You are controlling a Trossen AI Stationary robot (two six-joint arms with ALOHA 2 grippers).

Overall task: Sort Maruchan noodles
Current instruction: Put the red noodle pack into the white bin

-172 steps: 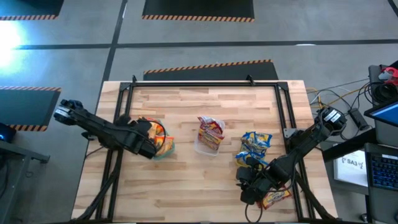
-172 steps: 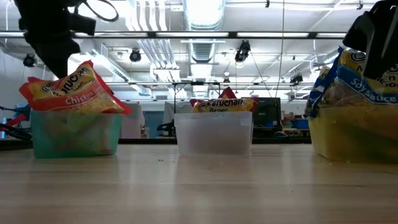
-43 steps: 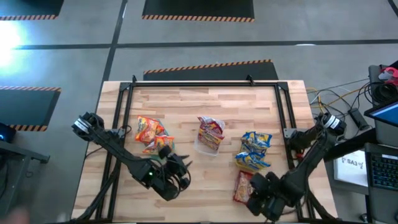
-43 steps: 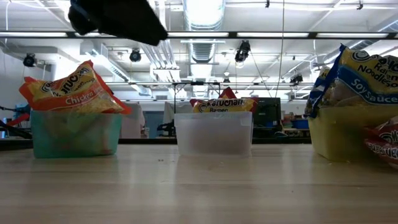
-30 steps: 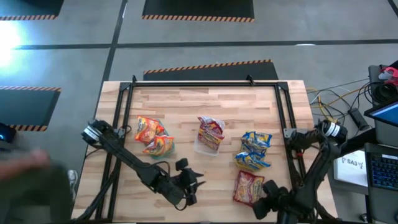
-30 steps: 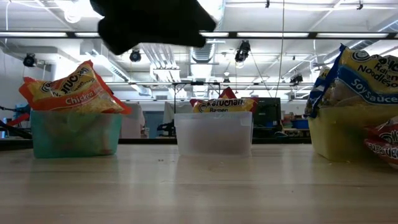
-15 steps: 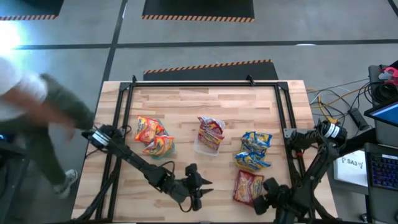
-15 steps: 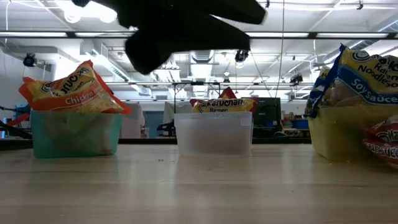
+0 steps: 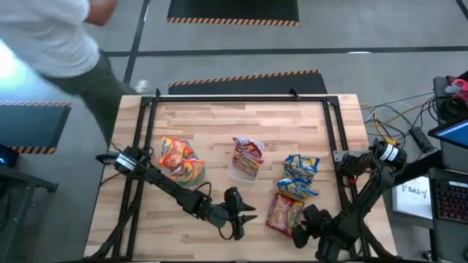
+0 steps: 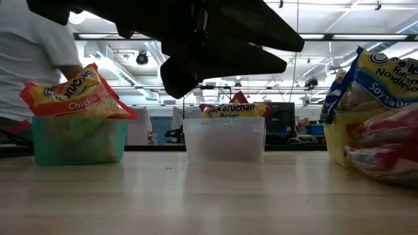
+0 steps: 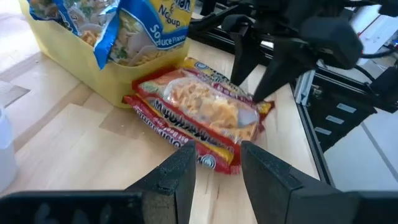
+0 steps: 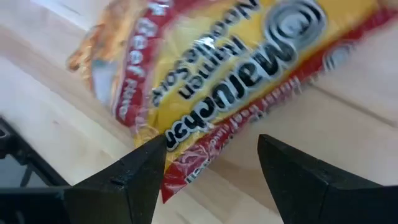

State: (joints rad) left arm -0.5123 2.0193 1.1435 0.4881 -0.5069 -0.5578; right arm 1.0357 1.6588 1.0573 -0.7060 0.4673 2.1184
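green bin point(image 10: 78, 140): sitting far left, already holding chicken packets point(image 9: 178, 158)
left gripper point(image 9: 245, 213): hanging over the table's near middle, fingers slightly apart, holding nothing
clear bin point(image 10: 225, 140): waiting mid-table, looks like where red ones are going
red packets point(image 9: 285, 214): lying flat near the yellow bin point(image 11: 81, 56), long axis running near-to-far, just right of the left gripper
right gripper point(image 9: 306, 224): hovering at their near-right edge, fingers spread wide, so it's closer
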